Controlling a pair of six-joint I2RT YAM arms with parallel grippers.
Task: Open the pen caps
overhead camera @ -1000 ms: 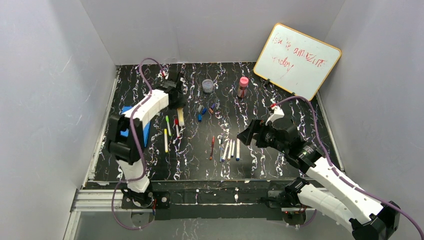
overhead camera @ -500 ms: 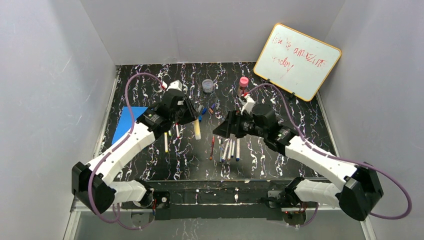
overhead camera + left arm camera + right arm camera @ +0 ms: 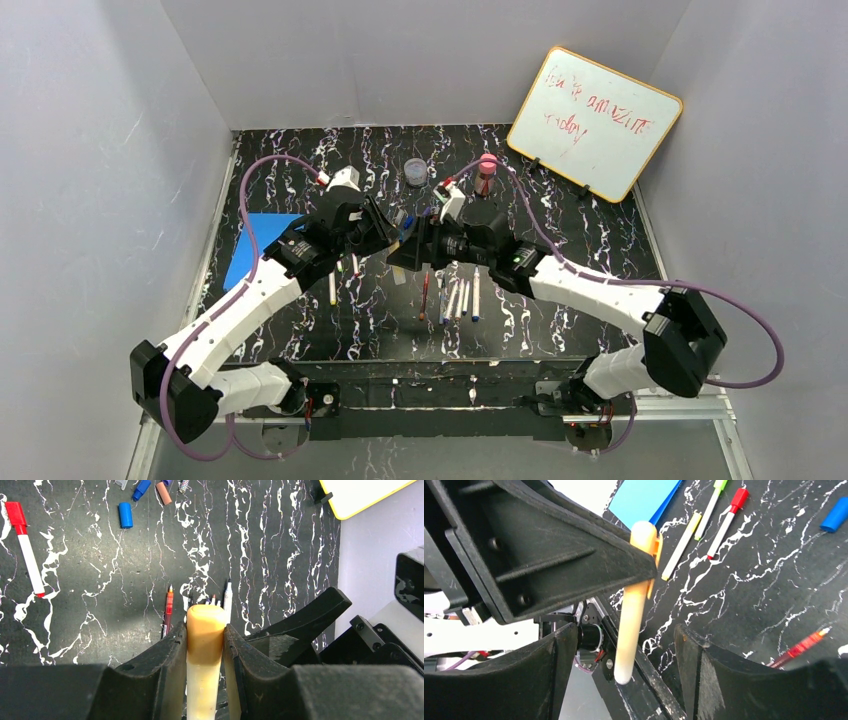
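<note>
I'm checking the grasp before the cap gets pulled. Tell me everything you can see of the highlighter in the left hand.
The highlighter is a thick plastic marker: pale cream-yellow barrel, deeper orange cap with a side clip, cap on. The left hand is shut on it at the capped end, a finger on each side, the rounded cap tip poking out beyond them. It looks lifted off the black marbled table. The right hand is open around its barrel, not touching it.

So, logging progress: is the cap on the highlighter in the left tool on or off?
On. The orange cap sits on the highlighter held in the left tool; the right tool is open, not gripping.
</note>
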